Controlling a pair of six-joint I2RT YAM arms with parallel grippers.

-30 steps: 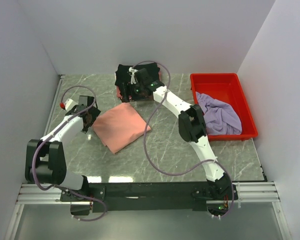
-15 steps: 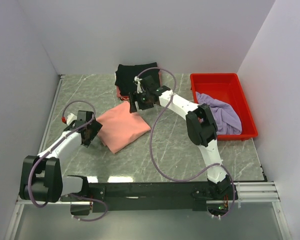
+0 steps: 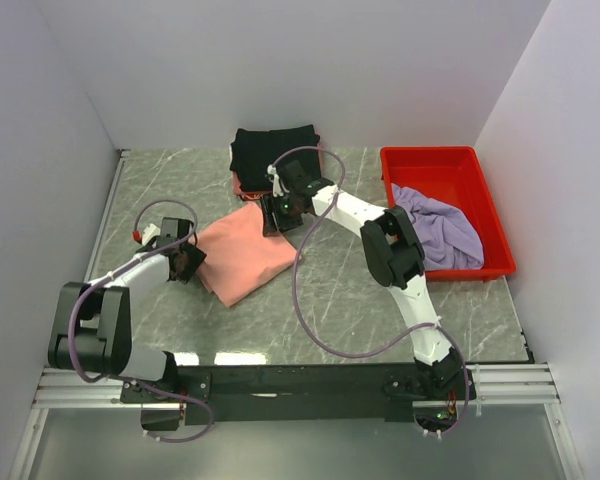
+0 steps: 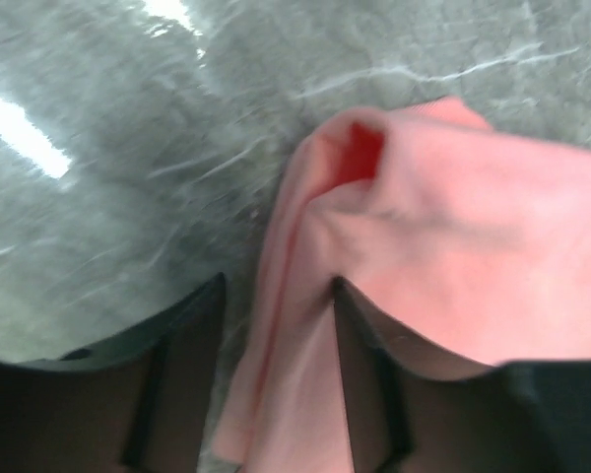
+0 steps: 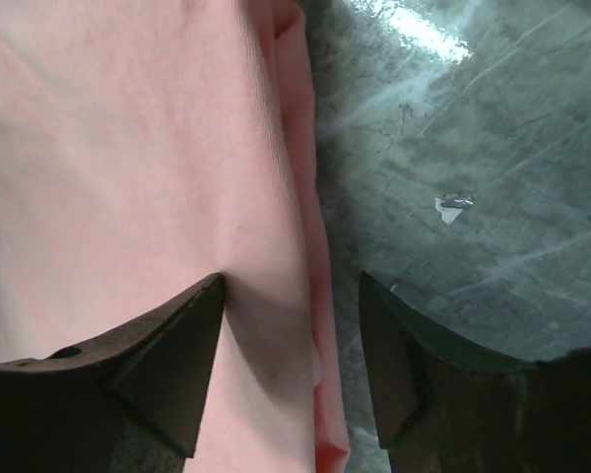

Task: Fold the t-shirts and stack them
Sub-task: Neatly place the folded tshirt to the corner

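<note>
Here four t-shirts: one pink (image 3: 245,255), one black (image 3: 273,148), one lavender (image 3: 435,235), one pinkish-red under the black one; one tray (image 3: 450,175).

A robot test lab is shown. A small work cell is closed in by plain white walls (image 3: 280,70) on 3 sides. 2 robot arms (image 3: 350,212) are bolted to a metal rail (image 3: 510,382) at the near edge of a grey stone-look table (image 3: 250,330). Loose purple cables (image 3: 293,290) are looped from the arms. A few t-shirts (image 3: 242,255) and a red plastic tray (image 3: 430,153) are laid on the table.
</note>
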